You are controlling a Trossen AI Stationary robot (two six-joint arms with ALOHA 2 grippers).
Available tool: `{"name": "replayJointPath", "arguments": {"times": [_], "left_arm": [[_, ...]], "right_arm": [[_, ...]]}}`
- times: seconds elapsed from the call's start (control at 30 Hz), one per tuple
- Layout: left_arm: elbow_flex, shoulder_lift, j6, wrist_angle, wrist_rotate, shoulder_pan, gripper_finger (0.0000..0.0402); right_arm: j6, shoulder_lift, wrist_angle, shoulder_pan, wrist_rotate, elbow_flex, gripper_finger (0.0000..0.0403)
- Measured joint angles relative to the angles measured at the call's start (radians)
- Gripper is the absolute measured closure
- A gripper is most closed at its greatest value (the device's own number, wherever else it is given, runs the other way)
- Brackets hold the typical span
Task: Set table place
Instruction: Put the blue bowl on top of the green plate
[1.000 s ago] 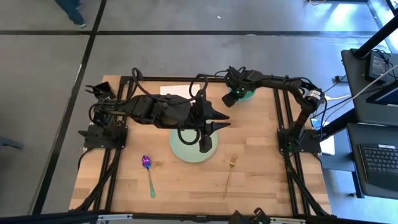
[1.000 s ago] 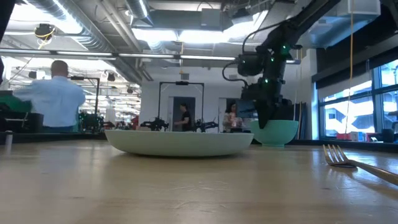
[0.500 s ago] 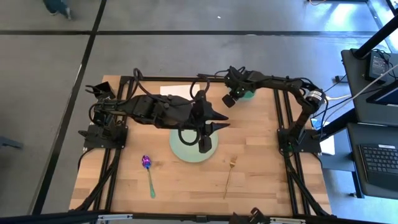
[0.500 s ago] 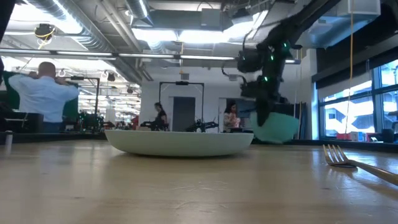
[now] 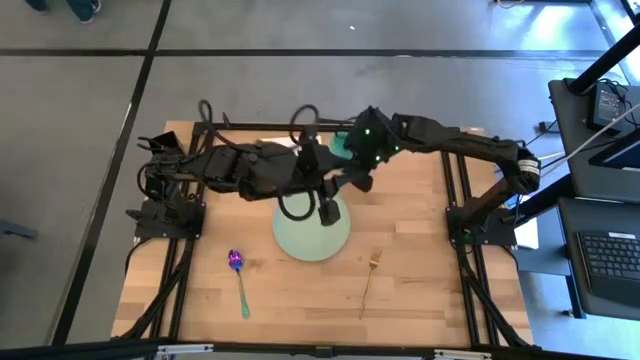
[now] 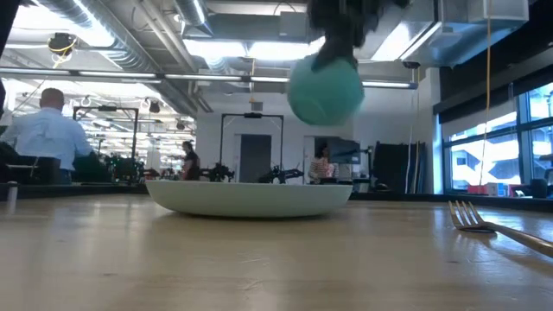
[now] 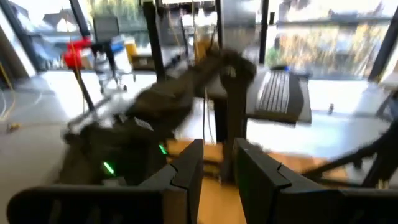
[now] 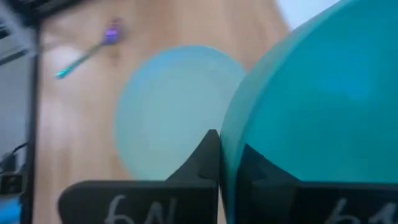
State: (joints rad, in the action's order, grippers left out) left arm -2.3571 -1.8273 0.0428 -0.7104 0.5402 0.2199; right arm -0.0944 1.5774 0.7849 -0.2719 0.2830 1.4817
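Blurred teal bowl [image 6: 325, 89] hangs from a right tool [image 8: 227, 168] cut off above; in the high view, left arm partly hides the plate [image 5: 300, 240].

My table [image 5: 410, 290] fills the middle of the high view, a light wood plank top edged by thin black rails. A pale green plate [image 5: 312, 238] lies flat on it at the centre of the frame, partly under my left arm. Toward the lower left of the frame lies a spoon [image 5: 239, 280] with a purple head and teal handle, well apart from the plate. Lower right of the plate lies a slim gold fork [image 5: 368, 278], also clear of it.
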Motion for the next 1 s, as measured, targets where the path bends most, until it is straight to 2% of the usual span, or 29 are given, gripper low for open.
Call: {"name": "replayJointPath", "arguments": {"times": [0.13,0.23,0.33,0.4,0.63,0.83,1.0], "left_arm": [[0.0,0.01,-0.028,0.056,0.0,-0.005,0.0319],[0.001,0.018,-0.029,0.074,-0.002,-0.01,0.0319],[0.001,0.022,-0.029,0.078,-0.002,-0.011,0.0319],[0.001,0.02,-0.029,0.076,-0.004,-0.011,0.0319],[0.001,0.02,-0.029,0.075,-0.005,-0.011,0.0319],[0.001,0.02,-0.028,0.074,-0.005,-0.011,0.0319],[0.001,0.02,-0.025,0.072,-0.005,-0.01,0.0319]], "right_arm": [[0.085,0.006,-0.054,0.16,-0.029,0.021,0.0394],[0.166,0.022,-0.074,0.268,-0.105,0.021,0.0394],[0.187,0.055,-0.086,0.351,-0.185,0.021,0.0393],[0.187,0.089,-0.1,0.389,-0.2,0.021,0.0393],[0.18,0.254,-0.074,0.419,-0.204,0.053,0.0392],[0.214,0.42,0.051,0.417,-0.256,0.234,0.0392],[0.217,0.547,0.191,0.417,-0.258,0.384,0.0392]]}}
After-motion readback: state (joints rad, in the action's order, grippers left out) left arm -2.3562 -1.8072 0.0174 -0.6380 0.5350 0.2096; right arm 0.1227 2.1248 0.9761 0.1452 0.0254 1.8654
